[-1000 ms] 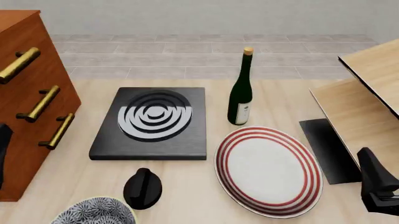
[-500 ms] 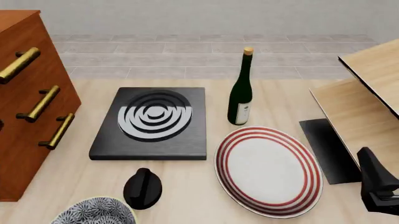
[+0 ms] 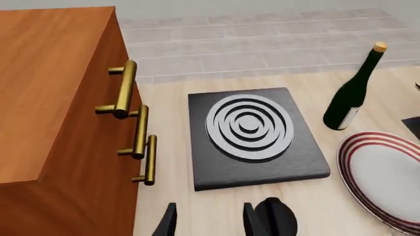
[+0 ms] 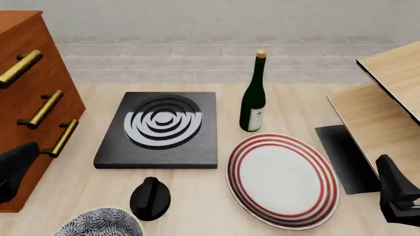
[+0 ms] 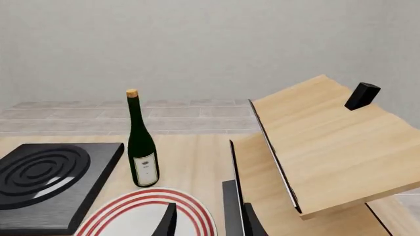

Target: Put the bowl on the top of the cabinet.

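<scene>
though cropped — bowl sits low

**Surface notes**

Reddish-brown wooden cabinet: smooth satin grain; brass bar handles polished metal. Pale wood tabletop matt. Black square slab finely textured, matt. Dark green glass bottle glossy. White red-ringed plate smooth, glazed. Floral-patterned bowl semi-gloss.

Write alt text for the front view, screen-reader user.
Front view of a wooden table: a patterned bowl sits at the near edge beside a black knob, and a reddish-brown cabinet stands at left. Mid-table are a black burner slab, a green bottle and a red-ringed plate. Both arms only peek in at the sides.
</scene>
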### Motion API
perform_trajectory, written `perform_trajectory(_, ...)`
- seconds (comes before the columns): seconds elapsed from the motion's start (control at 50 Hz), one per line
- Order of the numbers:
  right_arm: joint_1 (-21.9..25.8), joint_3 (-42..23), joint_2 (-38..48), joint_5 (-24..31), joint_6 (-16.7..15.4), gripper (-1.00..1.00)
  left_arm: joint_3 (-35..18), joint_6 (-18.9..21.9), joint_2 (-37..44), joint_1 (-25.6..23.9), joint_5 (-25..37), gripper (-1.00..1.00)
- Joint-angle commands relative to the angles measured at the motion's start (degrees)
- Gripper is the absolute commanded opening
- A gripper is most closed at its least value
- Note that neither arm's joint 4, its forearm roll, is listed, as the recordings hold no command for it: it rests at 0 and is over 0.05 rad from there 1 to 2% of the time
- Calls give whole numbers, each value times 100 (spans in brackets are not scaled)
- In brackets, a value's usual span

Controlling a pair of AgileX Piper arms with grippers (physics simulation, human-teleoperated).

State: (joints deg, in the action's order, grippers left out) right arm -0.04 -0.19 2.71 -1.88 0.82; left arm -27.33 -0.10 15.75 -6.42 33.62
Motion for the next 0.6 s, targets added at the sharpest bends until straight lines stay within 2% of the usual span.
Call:
perform_trajectory(0.02, 1, 0, 5, -4, 0, 100, 104, -59, 47, -91, 412, 100)
perform_trajectory(0.2, 0, 0, 1, -2, 1, 100, 274, -135, -119, -267, 756, 100)
perform_trajectory(0.38, 0, 0, 2, -2, 0, 100, 496, -312, -177, -424, 827, 100)
perform_trajectory(0.4, 1, 0, 5, -4, -2, 100, 562, -226, -195, -467, 806, 100)
perform_trajectory(0.44, 1, 0, 2, -3, 0, 100, 793, -379, -128, -438, 674, 100)
perform_trajectory(0.6, 1, 0, 2, -2, -1, 100, 894, -370, -248, -507, 797, 100)
